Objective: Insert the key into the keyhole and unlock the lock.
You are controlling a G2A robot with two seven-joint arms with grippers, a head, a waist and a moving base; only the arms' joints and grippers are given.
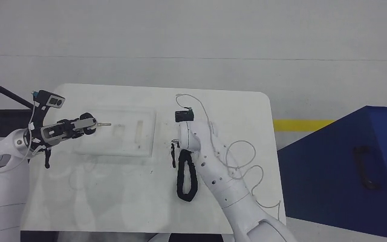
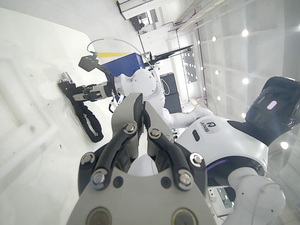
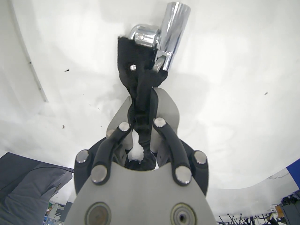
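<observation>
Black fabric sleeves the chain lock [image 1: 183, 181], which lies on the white counter [image 1: 91, 206] near its middle. I have my right claw [image 3: 146, 100] clamped tight on that sleeve, just behind the chrome lock head [image 3: 174, 29]. My left claw [image 1: 91, 124] is pinched closed on the key [image 1: 104, 125], holding it over the clear tray [image 1: 152, 133] with its blade pointing toward the lock and well apart from it.
</observation>
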